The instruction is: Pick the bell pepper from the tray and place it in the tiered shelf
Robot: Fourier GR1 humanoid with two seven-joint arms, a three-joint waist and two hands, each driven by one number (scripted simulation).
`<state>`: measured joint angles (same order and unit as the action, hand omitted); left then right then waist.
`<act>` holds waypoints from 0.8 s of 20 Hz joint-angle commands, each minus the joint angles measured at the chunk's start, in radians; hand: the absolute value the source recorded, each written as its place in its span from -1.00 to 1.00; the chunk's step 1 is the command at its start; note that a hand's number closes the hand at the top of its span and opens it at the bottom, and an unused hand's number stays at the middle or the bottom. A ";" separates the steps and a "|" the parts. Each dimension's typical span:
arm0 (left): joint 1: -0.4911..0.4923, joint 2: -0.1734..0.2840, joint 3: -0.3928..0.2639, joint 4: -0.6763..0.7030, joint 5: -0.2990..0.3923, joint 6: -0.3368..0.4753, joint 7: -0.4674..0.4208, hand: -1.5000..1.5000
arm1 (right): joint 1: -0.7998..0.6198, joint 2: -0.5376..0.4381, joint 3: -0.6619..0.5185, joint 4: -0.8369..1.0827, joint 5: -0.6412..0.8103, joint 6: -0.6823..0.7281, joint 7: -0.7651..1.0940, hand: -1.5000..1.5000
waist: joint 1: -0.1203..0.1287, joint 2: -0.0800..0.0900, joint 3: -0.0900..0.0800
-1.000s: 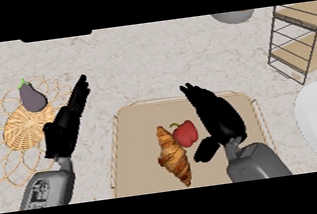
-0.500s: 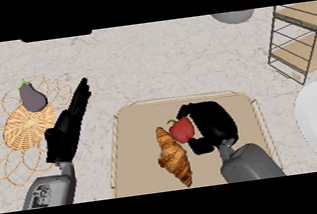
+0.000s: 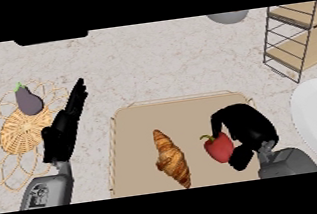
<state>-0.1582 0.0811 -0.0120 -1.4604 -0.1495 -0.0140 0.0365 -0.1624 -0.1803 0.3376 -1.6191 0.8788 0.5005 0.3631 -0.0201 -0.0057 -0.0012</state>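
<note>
Now bell pepper [image 3: 218, 148] shifted away from croissant [image 3: 172, 157].

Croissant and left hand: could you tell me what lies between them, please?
In the head view, the tray's left rim and bare counter lie between the croissant and left hand.

Single head view only; no second view for overlap; camera sat above counter [image 3: 163, 63], looked steeply down at its top; forearms entered from lower edge, left hand [image 3: 64, 129] lower left, right hand [image 3: 242, 128] lower right; tray [image 3: 131, 132] lay near, low centre; tiered shelf [image 3: 302, 34] cut by upper right edge; woven mat [image 3: 5, 136] cut by left edge.
</note>
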 commanded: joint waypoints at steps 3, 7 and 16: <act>0.010 -0.029 -0.008 -0.008 -0.019 0.041 0.003 0.00 | 0.076 -0.245 -0.194 -0.215 -0.229 0.419 0.004 1.00 | -0.030 -0.006 -0.002; 0.000 -0.021 -0.004 -0.023 0.003 0.015 0.031 0.00 | 0.065 -0.253 -0.417 -0.362 -0.439 0.603 0.081 1.00 | -0.005 -0.001 -0.001; 0.003 0.002 0.001 -0.019 0.001 -0.006 0.021 0.00 | -0.118 -0.106 -0.697 -0.433 -0.873 0.524 0.455 1.00 | 0.008 0.000 -0.003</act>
<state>-0.1534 0.0809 -0.0121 -1.4827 -0.1513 -0.0133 0.0548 -0.1741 -0.2964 -0.2680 -2.0110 0.1799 0.9808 0.6344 -0.0227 -0.0074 -0.0033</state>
